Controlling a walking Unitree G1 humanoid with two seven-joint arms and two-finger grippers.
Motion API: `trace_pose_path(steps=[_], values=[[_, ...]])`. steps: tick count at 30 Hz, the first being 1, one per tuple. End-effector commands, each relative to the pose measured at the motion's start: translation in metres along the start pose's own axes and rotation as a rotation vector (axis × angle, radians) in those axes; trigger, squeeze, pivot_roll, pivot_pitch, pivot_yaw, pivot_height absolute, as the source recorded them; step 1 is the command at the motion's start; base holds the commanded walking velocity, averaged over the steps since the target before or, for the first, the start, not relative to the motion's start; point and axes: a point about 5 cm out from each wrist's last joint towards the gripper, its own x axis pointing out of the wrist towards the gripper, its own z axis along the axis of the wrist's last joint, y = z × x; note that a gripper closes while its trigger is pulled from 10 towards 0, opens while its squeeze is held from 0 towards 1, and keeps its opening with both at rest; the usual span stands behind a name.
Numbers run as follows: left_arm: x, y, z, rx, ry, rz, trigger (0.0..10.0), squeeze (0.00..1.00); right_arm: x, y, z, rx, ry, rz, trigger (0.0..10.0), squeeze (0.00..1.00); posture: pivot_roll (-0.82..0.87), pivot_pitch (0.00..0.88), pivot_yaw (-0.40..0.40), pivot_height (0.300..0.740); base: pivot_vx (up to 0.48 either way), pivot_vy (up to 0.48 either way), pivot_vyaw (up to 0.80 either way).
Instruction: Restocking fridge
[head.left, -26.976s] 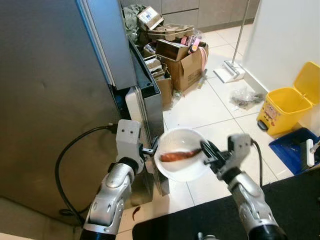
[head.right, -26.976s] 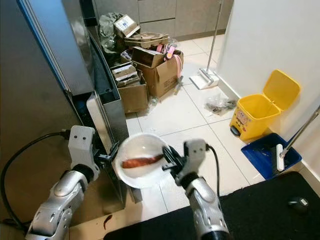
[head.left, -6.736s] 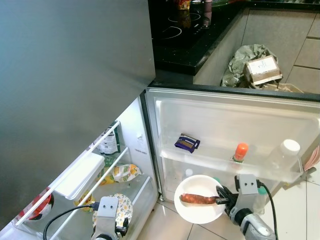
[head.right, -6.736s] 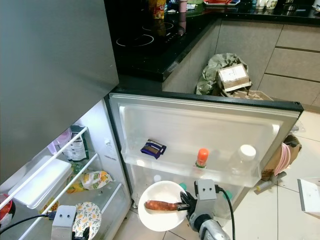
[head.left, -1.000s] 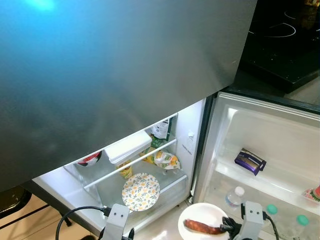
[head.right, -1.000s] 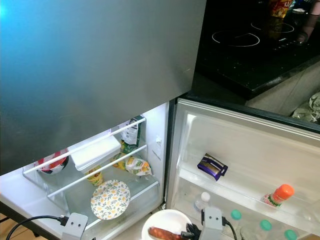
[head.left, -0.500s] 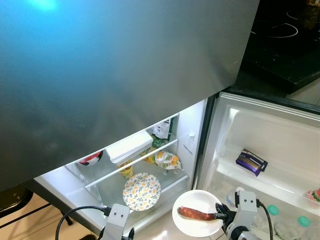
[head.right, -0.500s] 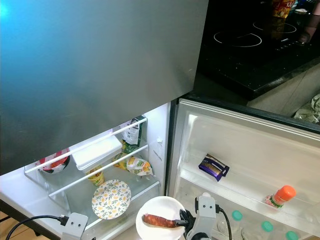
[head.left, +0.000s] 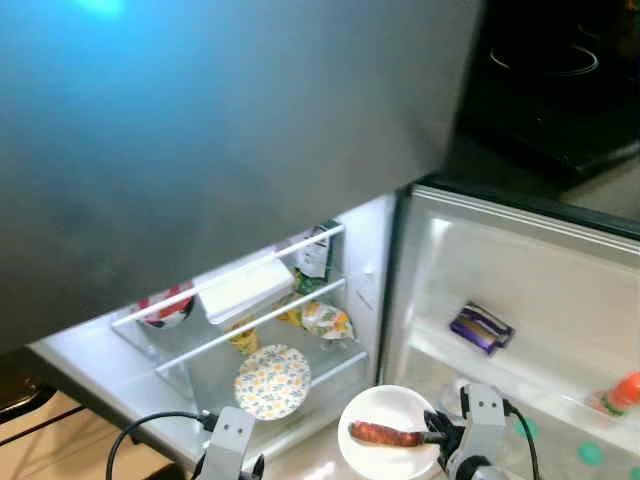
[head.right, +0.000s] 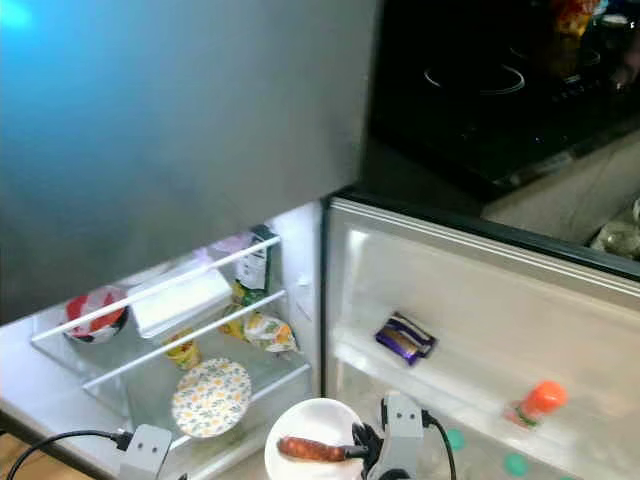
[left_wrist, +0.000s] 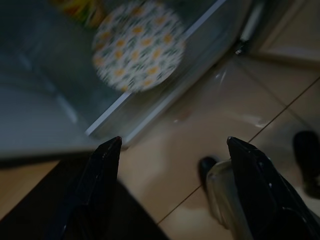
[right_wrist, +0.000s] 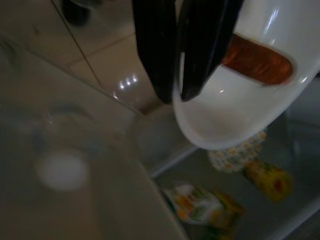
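Right gripper (right_wrist: 179, 75) jaws pinch the white bowl (right_wrist: 235, 112) rim.

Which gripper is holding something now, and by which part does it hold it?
The right gripper pinches the white bowl by its rim; a sausage lies inside. The left gripper is open, holding nothing.

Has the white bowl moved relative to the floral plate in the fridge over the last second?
No. The white bowl, held by the right end effector, has stayed about where it was next to the floral plate.
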Motion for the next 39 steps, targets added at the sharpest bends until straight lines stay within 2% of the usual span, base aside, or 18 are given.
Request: trace_pose_path(steps=[1, 17, 39], values=[[-0.0038, 0.0035, -0.0088, -0.01, 0.028, 0.018, 10.0, 0.0, 0.0028, 0.0002, 0.0075, -0.005, -0.03, 0.0, 10.0, 0.0, -0.07, 0.1, 0.043, 0.717, 0.0, 0.0, 0.0], [-0.0037, 0.0059, -0.0084, -0.036, 0.03, 0.035, 10.0, 0.0, 0.0034, 0.0065, 0.0054, -0.032, -0.019, 0.045, 10.0, 0.0, -0.07, 0.099, 0.043, 0.717, 0.0, 0.0, 0.0], [-0.0034, 0.0061, -0.0106, -0.048, 0.044, 0.037, 10.0, 0.0, 0.0028, 0.0068, 0.0053, -0.045, -0.018, 0.058, 10.0, 0.0, -0.07, 0.099, 0.042, 0.717, 0.0, 0.0, 0.76]])
